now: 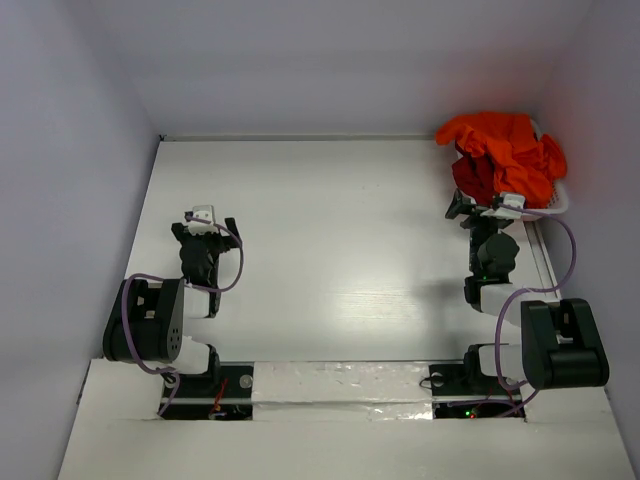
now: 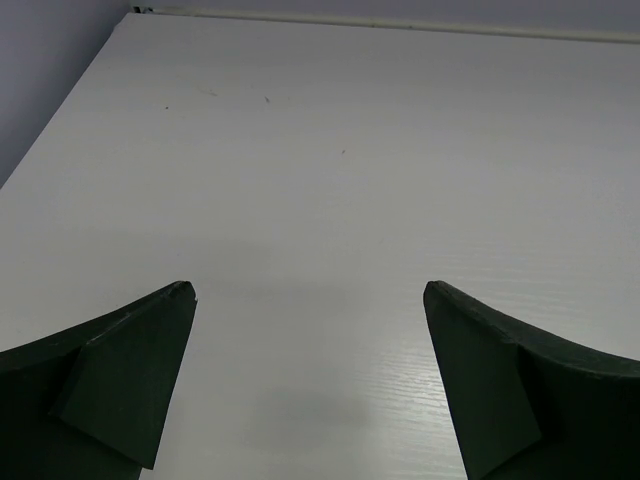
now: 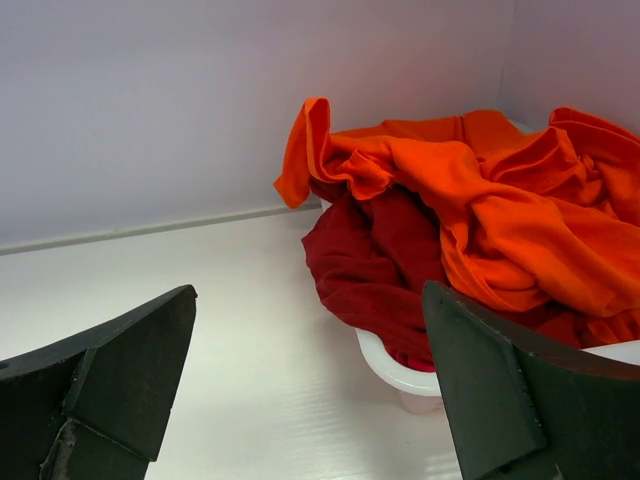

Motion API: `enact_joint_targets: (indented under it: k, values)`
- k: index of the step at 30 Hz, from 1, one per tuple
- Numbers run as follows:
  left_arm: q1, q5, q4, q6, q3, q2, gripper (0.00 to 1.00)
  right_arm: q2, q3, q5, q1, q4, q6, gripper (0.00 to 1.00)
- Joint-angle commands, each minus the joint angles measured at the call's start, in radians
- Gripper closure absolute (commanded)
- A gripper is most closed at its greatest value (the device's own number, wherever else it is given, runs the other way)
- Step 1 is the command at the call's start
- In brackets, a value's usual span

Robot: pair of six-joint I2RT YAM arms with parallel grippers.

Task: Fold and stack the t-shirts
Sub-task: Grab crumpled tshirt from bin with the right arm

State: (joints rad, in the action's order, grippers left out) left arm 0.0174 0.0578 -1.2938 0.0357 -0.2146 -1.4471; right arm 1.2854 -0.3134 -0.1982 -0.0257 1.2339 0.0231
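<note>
A bright orange t-shirt (image 1: 505, 148) lies crumpled on top of a darker red t-shirt (image 1: 474, 176) in a white basket (image 1: 557, 203) at the back right corner. In the right wrist view the orange shirt (image 3: 500, 190) drapes over the red one (image 3: 380, 260), which hangs over the basket rim (image 3: 395, 368). My right gripper (image 1: 482, 207) is open and empty, just in front of the basket, its fingers (image 3: 120, 375) wide apart. My left gripper (image 1: 205, 222) is open and empty over the bare table (image 2: 340, 200) at the left.
White walls close the table on the left, back and right. The back wall's foot (image 3: 150, 230) runs just behind the basket. Taped arm mounts (image 1: 340, 392) line the near edge.
</note>
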Motion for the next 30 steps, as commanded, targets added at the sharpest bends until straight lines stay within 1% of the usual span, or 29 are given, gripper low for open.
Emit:
enact_joint_targets:
  k: [1,2,3,4,5,6,7,8,9,10,11,12,14,15,16,17,18,19,20,21,23,24,25,26,27,30]
  values:
    - [-0.005,0.007,-0.179,-0.011,-0.031,0.010,0.01,0.002,-0.033,-0.001,0.006,0.027,0.005,0.00]
    - [-0.005,0.022,-0.183,-0.017,-0.031,0.011,0.01,-0.004,-0.035,-0.004,0.006,0.019,0.008,0.00]
    - [-0.005,0.095,-0.162,-0.031,-0.037,0.017,0.01,-0.011,-0.035,-0.050,0.006,0.018,0.009,0.00]
    - [-0.005,0.132,-0.138,-0.052,-0.043,0.054,0.01,-0.030,-0.048,-0.123,0.006,-0.040,0.065,0.00]
    - [0.006,0.234,-0.036,-0.089,-0.125,0.082,0.01,-0.096,-0.082,-0.250,0.006,-0.141,0.090,0.00]
    - [0.006,0.269,0.227,-0.102,-0.193,0.099,0.01,-0.115,-0.218,-0.266,0.006,-0.407,0.116,0.00]
    - [0.006,0.292,0.335,-0.111,-0.268,0.106,0.01,-0.113,-0.286,-0.286,0.006,-0.497,0.092,0.00]
    - [0.015,0.307,0.463,-0.147,-0.427,0.105,0.01,-0.115,-0.341,-0.277,0.006,-0.558,0.084,0.00]
    - [0.015,0.301,0.673,-0.173,-0.500,0.103,0.01,-0.135,-0.381,-0.277,0.006,-0.597,0.103,0.00]
    - [0.015,0.289,0.764,-0.207,-0.572,0.097,0.01,-0.152,-0.441,-0.268,0.006,-0.690,0.176,0.00]
    - [0.015,0.219,0.840,-0.229,-0.682,0.093,0.01,-0.164,-0.470,-0.250,0.006,-0.735,0.211,0.00]
    - [0.015,0.174,0.946,-0.238,-0.724,0.091,0.01,-0.175,-0.498,-0.233,0.006,-0.833,0.242,0.00]
    - [0.015,0.101,0.985,-0.243,-0.794,0.100,0.01,-0.170,-0.597,-0.193,0.006,-0.933,0.302,0.00]
    - [0.015,0.065,1.025,-0.259,-0.811,0.106,0.01,-0.158,-0.637,-0.205,0.006,-1.053,0.326,0.00]
    - [0.015,0.054,1.042,-0.295,-0.831,0.113,0.01,-0.126,-0.730,-0.230,0.006,-1.127,0.360,0.00]
    - [0.015,0.037,1.053,-0.319,-0.870,0.122,0.01,-0.104,-0.783,-0.316,0.006,-1.204,0.439,0.00]
    - [0.015,0.042,1.103,-0.351,-0.896,0.122,0.01,-0.080,-0.840,-0.352,0.006,-1.396,0.478,0.00]
    - [0.015,0.046,1.148,-0.443,-0.929,0.122,0.01,-0.051,-0.898,-0.377,0.006,-1.482,0.503,0.00]
    - [0.015,0.012,1.198,-0.456,-1.004,0.113,0.01,0.004,-0.999,-0.400,0.006,-1.543,0.509,0.00]
    - [0.015,-0.031,1.270,-0.407,-1.038,0.103,0.01,0.029,-1.041,-0.408,0.006,-1.642,0.512,0.00]
    - [0.015,-0.106,1.283,-0.373,-1.063,0.122,0.01,0.092,-1.120,-0.456,0.006,-1.712,0.546,0.00]
    - [0.015,-0.114,1.271,-0.372,-1.054,0.137,0.01,0.106,-1.138,-0.457,0.006,-1.755,0.558,0.00]
    - [0.015,-0.098,1.268,-0.378,-1.043,0.175,0.01,0.112,-1.147,-0.440,0.006,-1.755,0.551,0.00]
    - [0.015,-0.070,1.266,-0.397,-1.024,0.197,0.01,0.114,-1.150,-0.408,0.006,-1.743,0.510,0.00]
    - [0.015,0.003,1.257,-0.414,-1.013,0.215,0.01,0.112,-1.159,-0.355,0.006,-1.734,0.497,0.00]
    - [0.015,0.046,1.281,-0.482,-1.032,0.238,0.01,0.106,-1.187,-0.310,0.006,-1.739,0.479,0.00]
